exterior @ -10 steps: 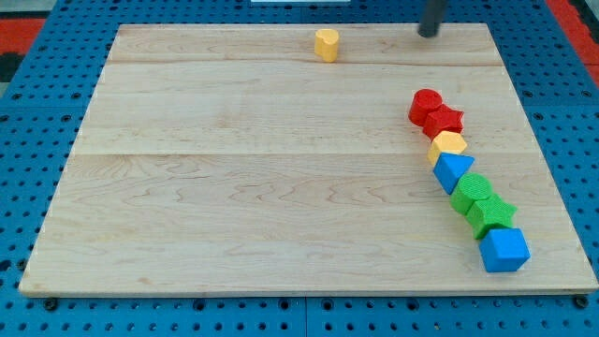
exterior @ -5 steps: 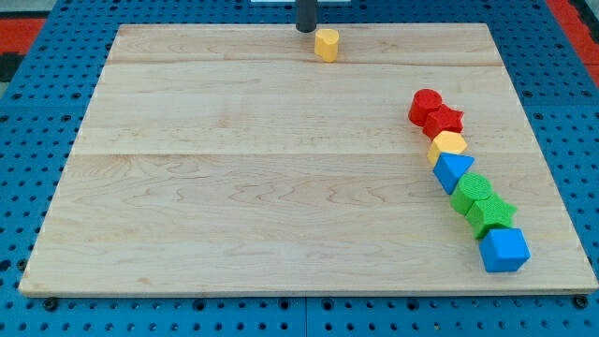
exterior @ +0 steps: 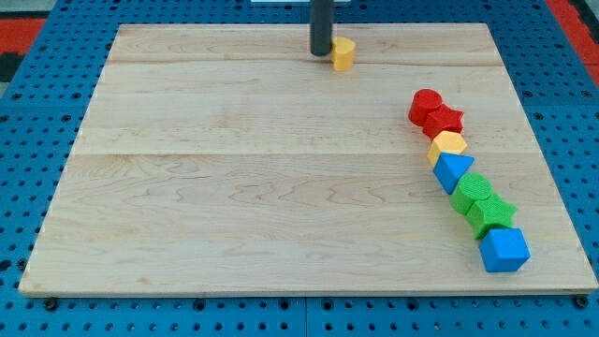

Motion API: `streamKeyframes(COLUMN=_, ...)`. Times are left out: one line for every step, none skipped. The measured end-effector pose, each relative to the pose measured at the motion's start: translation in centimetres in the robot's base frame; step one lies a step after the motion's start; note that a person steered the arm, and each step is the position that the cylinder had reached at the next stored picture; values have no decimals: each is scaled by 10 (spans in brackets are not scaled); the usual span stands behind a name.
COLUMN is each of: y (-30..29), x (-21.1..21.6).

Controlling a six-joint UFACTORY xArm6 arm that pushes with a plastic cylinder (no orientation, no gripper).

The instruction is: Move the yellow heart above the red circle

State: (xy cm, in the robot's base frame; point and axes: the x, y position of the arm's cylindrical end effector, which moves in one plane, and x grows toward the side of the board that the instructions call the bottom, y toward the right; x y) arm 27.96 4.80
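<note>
Yellow heart sits far on the counter, my tip touching its left side — no claw here. Light, rigid, probably slides easily; push rightward toward above the red circle.

My tip touches the left side of the yellow heart at the counter's upper centre; the red circle sits well apart at right.

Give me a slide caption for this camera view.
My tip presses the yellow heart's left side, far up-left of the red circle.
</note>
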Motion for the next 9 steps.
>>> streamKeyframes(y=50, x=23)
streamKeyframes(y=34, x=-23)
streamKeyframes(y=-11, x=-59)
streamKeyframes(y=-21, x=-87)
streamKeyframes(y=54, x=-43)
streamKeyframes(y=86, x=31)
streamKeyframes(y=63, x=-22)
streamKeyframes(y=40, x=-77)
streamKeyframes(y=108, x=-63)
